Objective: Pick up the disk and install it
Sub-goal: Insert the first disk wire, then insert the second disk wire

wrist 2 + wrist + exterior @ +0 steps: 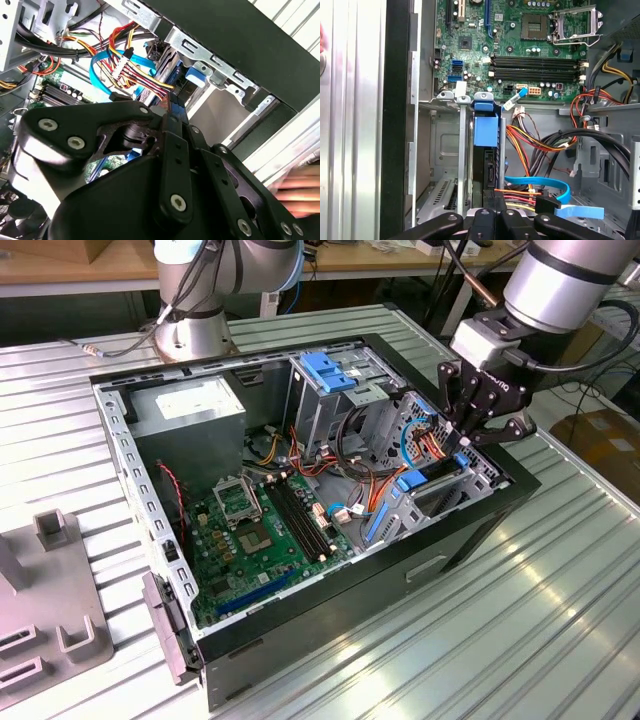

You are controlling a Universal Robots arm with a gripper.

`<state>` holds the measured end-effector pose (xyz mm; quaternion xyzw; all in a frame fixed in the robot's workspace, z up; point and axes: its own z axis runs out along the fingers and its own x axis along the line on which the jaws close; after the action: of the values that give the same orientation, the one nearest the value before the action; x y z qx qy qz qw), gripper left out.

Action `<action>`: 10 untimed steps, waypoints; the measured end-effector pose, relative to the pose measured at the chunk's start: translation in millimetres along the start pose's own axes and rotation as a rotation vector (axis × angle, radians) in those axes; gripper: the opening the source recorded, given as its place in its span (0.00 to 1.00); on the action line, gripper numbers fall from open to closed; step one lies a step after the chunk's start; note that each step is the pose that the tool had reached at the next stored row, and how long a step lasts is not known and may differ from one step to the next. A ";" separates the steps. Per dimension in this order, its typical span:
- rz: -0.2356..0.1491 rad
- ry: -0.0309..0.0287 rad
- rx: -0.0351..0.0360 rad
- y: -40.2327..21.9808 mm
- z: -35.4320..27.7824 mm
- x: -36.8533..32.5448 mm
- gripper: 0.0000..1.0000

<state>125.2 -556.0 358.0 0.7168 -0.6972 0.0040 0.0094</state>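
The disk point(440, 472) stands on edge in the drive bay at the exterior view's right end of the open computer case point(300, 620), with blue carrier rails at both ends. In the first wrist view the disk point(490, 170) shows as a dark narrow edge below a blue tab, between metal bay walls. My gripper point(468, 440) reaches down from above onto the disk's near end. Its fingers are drawn together on the disk's edge in both wrist views: gripper point(495, 215), gripper point(169, 107), disk point(167, 62).
Red, yellow and blue cables point(385, 475) crowd the space beside the bay. The motherboard point(270, 525), a grey power-supply box point(190, 410) and a drive cage with a blue latch point(330, 370) fill the case. A second arm's base point(195, 330) stands behind. A blurred hand point(300, 192) is nearby.
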 end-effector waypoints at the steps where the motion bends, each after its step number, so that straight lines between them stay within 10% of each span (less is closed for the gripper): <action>1: 0.000 0.0000 0.0000 0.0 0.0 0.0 0.10; 10: 0.000 0.0000 0.0001 0.0 -0.9 0.0 0.10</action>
<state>125.2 -556.0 358.9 0.7168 -0.6972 0.0041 0.0094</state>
